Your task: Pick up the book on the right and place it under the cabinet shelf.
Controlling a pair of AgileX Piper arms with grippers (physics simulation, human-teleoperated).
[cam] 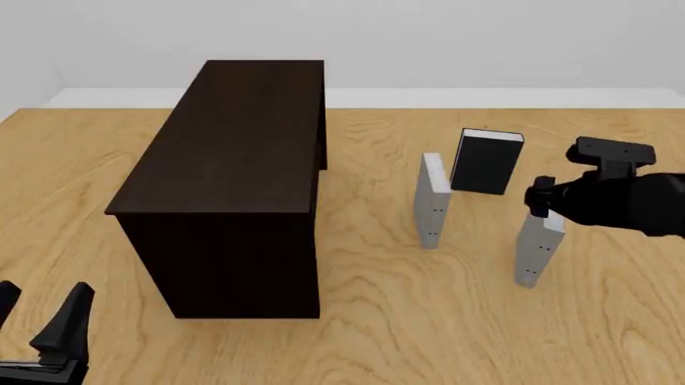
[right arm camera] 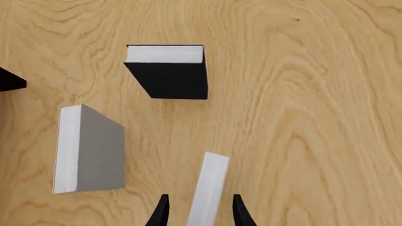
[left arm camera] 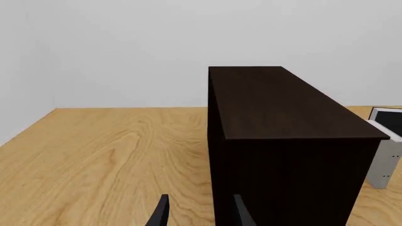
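Observation:
The book on the right (cam: 534, 253) is a thin pale grey hardback standing upright on the table. In the right wrist view its top edge (right arm camera: 210, 186) lies between my two fingers, with a gap on each side. My right gripper (cam: 544, 210) is open just above it and points down at it (right arm camera: 199, 214). The cabinet shelf (cam: 230, 184) is a long dark brown box standing on the left half of the table; it also shows in the left wrist view (left arm camera: 283, 141). My left gripper (cam: 41, 311) is open and empty near the front left corner, short of the cabinet's near end (left arm camera: 201, 215).
A second look-alike grey book (cam: 431, 200) stands upright between the cabinet and the right book, also seen from above (right arm camera: 88, 150). A black book with white page edges (cam: 487, 160) stands behind them (right arm camera: 168, 70). The wooden table (cam: 374, 321) extends to a white wall.

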